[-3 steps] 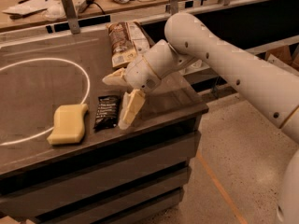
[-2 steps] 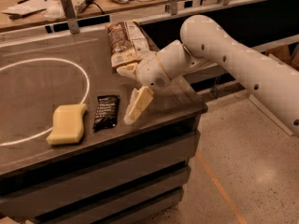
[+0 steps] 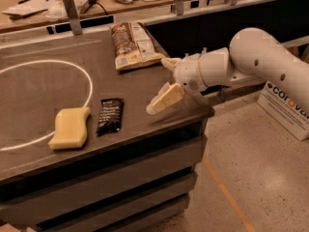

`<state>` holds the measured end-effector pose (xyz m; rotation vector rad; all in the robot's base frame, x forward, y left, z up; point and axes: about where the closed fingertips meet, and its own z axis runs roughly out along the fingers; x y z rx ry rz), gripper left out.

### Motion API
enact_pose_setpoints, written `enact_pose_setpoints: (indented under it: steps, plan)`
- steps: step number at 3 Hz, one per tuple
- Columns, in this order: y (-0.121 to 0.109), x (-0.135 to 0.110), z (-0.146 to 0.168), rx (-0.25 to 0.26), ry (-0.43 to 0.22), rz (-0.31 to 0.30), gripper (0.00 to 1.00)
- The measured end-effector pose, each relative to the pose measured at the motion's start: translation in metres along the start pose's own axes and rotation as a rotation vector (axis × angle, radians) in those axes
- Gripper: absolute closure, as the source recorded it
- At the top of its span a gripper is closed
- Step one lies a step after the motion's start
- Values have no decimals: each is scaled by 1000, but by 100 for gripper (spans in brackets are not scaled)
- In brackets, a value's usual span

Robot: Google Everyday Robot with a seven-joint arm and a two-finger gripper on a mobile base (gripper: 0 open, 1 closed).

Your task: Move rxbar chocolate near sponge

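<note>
The rxbar chocolate (image 3: 110, 115), a flat black wrapper, lies on the dark tabletop right beside the sponge (image 3: 71, 127), a pale yellow block to its left. A narrow gap separates them. My gripper (image 3: 157, 85) is to the right of the bar, near the table's right edge, a little above the surface. Its cream fingers (image 3: 165, 97) are spread apart and hold nothing.
A brown-and-white chip bag (image 3: 133, 43) lies at the back of the table (image 3: 43, 95). A white circle line (image 3: 90, 88) is marked on the left part of the top. A cluttered bench runs behind. A white sign (image 3: 288, 108) leans on the floor at right.
My gripper has drawn back to the right, away from the rxbar chocolate. The bar and sponge stay side by side.
</note>
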<state>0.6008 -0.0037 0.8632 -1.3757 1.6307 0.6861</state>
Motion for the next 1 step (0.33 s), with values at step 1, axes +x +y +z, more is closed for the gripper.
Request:
enact_pose_setpoints:
  steps: [1]
  plan:
    - [-19,-4,2,74,-20,4,0]
